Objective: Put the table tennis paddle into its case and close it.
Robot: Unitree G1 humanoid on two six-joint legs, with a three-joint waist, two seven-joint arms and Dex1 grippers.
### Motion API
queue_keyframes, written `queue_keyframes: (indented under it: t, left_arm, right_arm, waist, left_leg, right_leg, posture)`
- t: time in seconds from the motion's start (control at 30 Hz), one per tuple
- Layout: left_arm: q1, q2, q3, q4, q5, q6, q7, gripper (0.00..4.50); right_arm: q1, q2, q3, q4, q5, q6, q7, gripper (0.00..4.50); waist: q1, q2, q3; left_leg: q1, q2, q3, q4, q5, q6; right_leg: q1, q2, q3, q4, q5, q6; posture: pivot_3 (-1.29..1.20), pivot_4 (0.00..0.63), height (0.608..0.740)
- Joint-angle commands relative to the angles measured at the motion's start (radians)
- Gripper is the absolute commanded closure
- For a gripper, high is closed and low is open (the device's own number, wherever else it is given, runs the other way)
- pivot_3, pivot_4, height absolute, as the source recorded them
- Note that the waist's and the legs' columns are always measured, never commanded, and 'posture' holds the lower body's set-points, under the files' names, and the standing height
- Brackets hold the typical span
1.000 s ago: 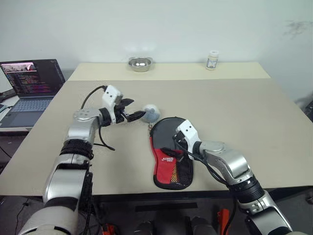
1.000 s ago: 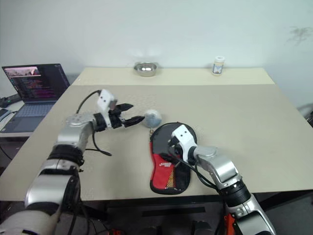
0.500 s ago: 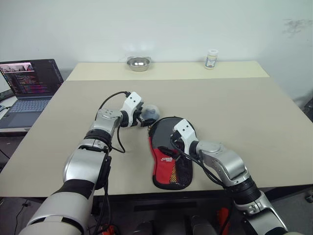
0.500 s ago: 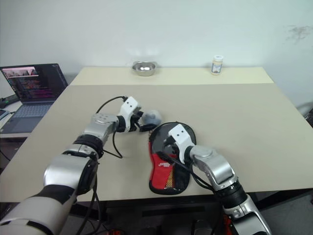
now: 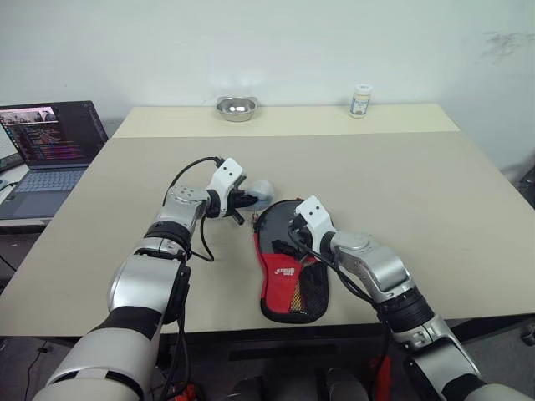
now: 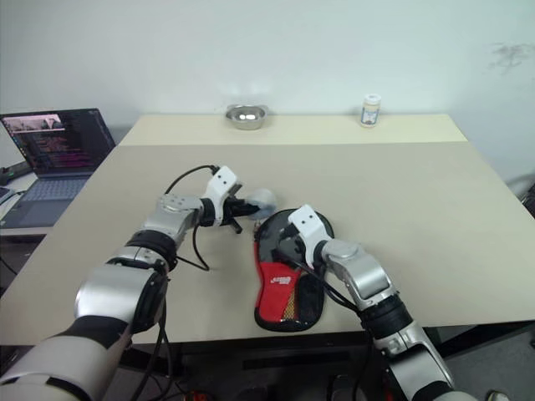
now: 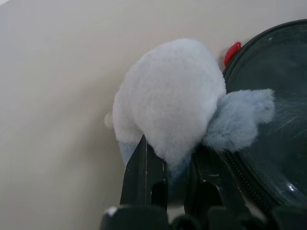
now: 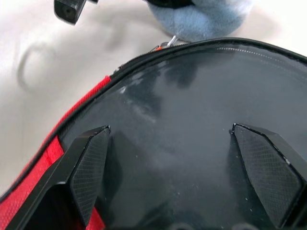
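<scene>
Fluffy pompom (image 7: 168,100) pinched by left pincer (image 7: 172,165) touches case (image 5: 288,267) rim.

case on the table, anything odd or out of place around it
Yes. A fluffy white-and-blue pompom hangs off the top edge of the case, seemingly clipped near a red zip tab. The left claw is pinching the pompom rather than the case, while the right claw hovers open over the case's clear round window.

Head cameras look down over the table (image 5: 401,184); wrist cameras sit close, sharing the case (image 8: 182,120).
</scene>
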Motion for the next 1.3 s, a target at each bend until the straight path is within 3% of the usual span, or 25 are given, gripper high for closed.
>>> queue_keyframes:
  t: [0.03, 0.27, 0.4, 0.6, 0.97, 1.3]
  left_arm:
    - [-0.043, -0.008, -0.022, 0.000, 0.055, -0.015, 0.105, 4.39]
    - [-0.177, -0.111, -0.155, 0.042, 0.258, -0.084, 0.436, 4.39]
    - [-0.222, -0.156, -0.192, 0.058, 0.322, -0.119, 0.523, 4.39]
    - [-0.266, -0.301, -0.265, 0.063, 0.412, -0.238, 0.583, 4.40]
    - [-0.269, -0.464, -0.224, 0.053, 0.366, -0.383, 0.436, 4.41]
    - [-0.200, -0.479, -0.176, 0.051, 0.314, -0.372, 0.224, 4.41]
  right_arm:
    - [0.036, -0.020, 0.026, 0.023, -0.009, 0.030, 0.036, 0.00]
    - [0.075, -0.049, 0.087, 0.047, -0.029, 0.060, 0.095, 0.00]
    - [0.096, -0.052, 0.110, 0.037, -0.045, 0.064, 0.112, 0.00]
    - [0.131, -0.050, 0.144, 0.015, -0.060, 0.079, 0.120, 0.00]
    - [0.150, -0.034, 0.149, -0.003, -0.075, 0.088, 0.114, 0.00]
    - [0.127, -0.012, 0.139, 0.026, -0.090, 0.074, 0.110, 0.00]
  waist:
    - [0.000, -0.001, -0.001]
    - [0.011, -0.005, -0.003]
    - [0.012, -0.005, -0.005]
    - [0.020, -0.006, -0.006]
    - [0.016, -0.003, -0.008]
    - [0.009, -0.002, -0.009]
  left_leg:
    - [0.000, 0.000, 0.000, 0.000, 0.000, 0.000]
    - [0.010, 0.000, -0.001, 0.000, 0.000, 0.000]
    - [0.013, 0.000, 0.000, 0.000, 0.000, 0.000]
    - [0.013, 0.000, 0.001, -0.001, 0.000, 0.000]
    - [0.014, 0.001, 0.001, -0.001, 0.000, 0.000]
    - [0.015, 0.001, 0.001, -0.002, 0.000, 0.000]
  right_leg:
    - [0.000, 0.000, 0.000, 0.000, 0.000, 0.000]
    - [0.010, 0.000, -0.001, 0.000, 0.000, 0.000]
    - [0.012, 0.000, 0.000, 0.000, 0.000, 0.001]
    - [0.013, 0.001, 0.000, 0.000, 0.000, 0.001]
    - [0.014, 0.001, 0.001, -0.001, 0.000, 0.001]
    - [0.014, 0.002, 0.001, -0.001, 0.000, 0.001]
  posture:
    - [0.00, 0.150, 0.740]
    - [0.00, 0.150, 0.740]
    - [0.00, 0.150, 0.740]
    - [0.00, 0.150, 0.740]
    - [0.00, 0.150, 0.740]
    - [0.00, 0.150, 0.740]
